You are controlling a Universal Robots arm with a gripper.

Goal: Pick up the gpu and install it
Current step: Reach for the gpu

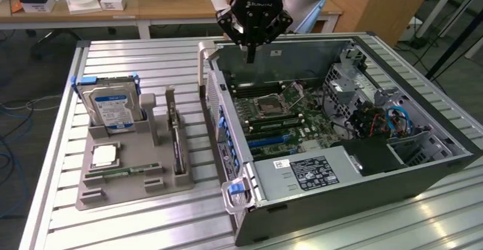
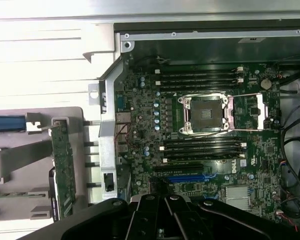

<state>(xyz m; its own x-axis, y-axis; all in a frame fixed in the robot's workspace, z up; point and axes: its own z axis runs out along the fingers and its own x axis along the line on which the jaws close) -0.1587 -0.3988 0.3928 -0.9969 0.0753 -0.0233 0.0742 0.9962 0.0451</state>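
Pickup not yet begun: I have the gripper (image 1: 250,56) shut, empty, above the computer case (image 1: 340,210); the gpu (image 1: 178,142) stands beside the case, so grasping needs parted jaws.

- Ribbed metal surface (image 1: 136,227), light glinting off its near slats
- Wooden desk (image 1: 158,9) behind, with white boxes (image 1: 83,2)
- Wooden cabinet (image 1: 377,4) beside it
- Dark floor (image 1: 30,142), loose cables (image 1: 22,106)

Thin dark graphics card (image 1: 179,148), silver bracket at one end, standing upright on its long edge in a slot along the grey holder's (image 1: 128,189) side edge, untouched.
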